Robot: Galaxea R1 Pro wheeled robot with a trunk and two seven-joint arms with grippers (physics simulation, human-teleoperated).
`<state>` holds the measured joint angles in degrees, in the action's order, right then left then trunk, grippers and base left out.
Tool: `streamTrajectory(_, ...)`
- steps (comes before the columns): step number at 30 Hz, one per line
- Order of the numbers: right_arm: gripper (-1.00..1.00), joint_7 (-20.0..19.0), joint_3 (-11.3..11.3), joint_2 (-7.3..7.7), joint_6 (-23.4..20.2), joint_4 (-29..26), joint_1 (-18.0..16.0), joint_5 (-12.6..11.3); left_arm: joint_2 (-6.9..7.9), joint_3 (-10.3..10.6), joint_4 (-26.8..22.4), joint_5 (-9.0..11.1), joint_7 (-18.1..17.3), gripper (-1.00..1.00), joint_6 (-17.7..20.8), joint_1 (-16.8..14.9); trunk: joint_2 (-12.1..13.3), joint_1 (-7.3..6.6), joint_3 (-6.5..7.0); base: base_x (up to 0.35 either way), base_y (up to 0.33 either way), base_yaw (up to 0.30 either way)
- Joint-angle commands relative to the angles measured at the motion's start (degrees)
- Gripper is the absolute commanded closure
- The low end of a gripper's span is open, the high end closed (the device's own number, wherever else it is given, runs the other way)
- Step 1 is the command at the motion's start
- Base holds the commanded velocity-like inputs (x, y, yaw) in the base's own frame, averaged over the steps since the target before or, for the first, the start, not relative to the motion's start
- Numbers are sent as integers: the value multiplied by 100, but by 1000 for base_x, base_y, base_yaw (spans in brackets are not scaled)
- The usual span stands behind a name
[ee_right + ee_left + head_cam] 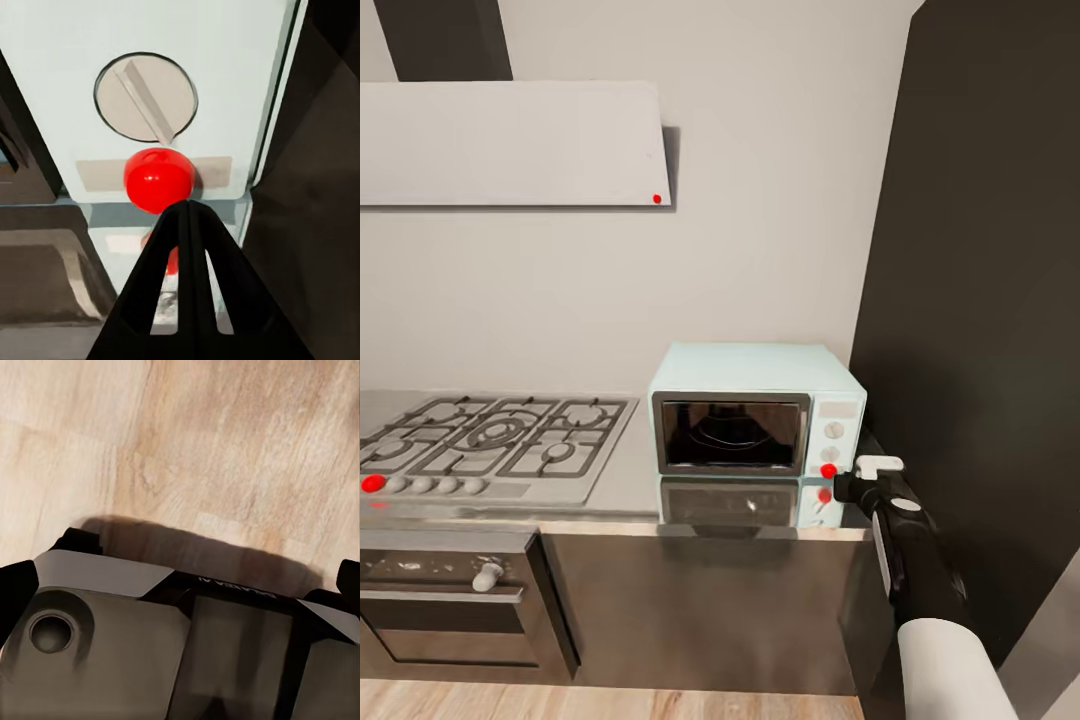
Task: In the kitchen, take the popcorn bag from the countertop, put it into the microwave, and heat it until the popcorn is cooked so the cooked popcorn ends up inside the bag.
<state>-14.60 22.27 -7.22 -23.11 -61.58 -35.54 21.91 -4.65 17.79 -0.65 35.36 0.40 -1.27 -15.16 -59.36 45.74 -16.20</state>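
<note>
The mint-blue microwave (757, 410) stands on the glossy grey countertop (630, 485) with its dark glass door closed. Behind the glass a dim rounded outline shows; I cannot tell whether it is the popcorn bag. No popcorn is visible. My right gripper (841, 487) is shut, its black fingers pressed together, with the tip (187, 214) against the red button (159, 179) under the round knob (145, 97) on the microwave's side panel. In the left wrist view, my left gripper (180, 585) is open over the wooden floor, its fingertips (15, 592) at the picture's two edges.
A steel gas hob (490, 440) lies left of the microwave, above a black built-in oven (450, 600). A white range hood (510, 145) hangs on the wall. A tall dark panel (980, 300) rises close to the microwave's right side, beside my right arm.
</note>
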Motion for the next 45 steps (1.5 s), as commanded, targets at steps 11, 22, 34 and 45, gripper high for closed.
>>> streamTrajectory(11,100,-44,26,1,12,244,-6,49,-1,40,3,47,4,-100,-13,-3,-4,2,-7,163,0,0)
streamTrajectory(22,100,-17,41,33,86,662,-6,94,-1,40,3,90,4,-100,-15,-1,-4,2,-7,25,0,0)
streamTrajectory(34,100,-17,41,38,88,665,-6,119,-1,40,3,94,-4,-100,-15,-2,-4,2,-7,107,0,0)
streamTrajectory(45,100,-32,49,53,84,657,-6,119,-9,23,3,102,1,-100,-14,-1,-4,2,-7,-42,0,0)
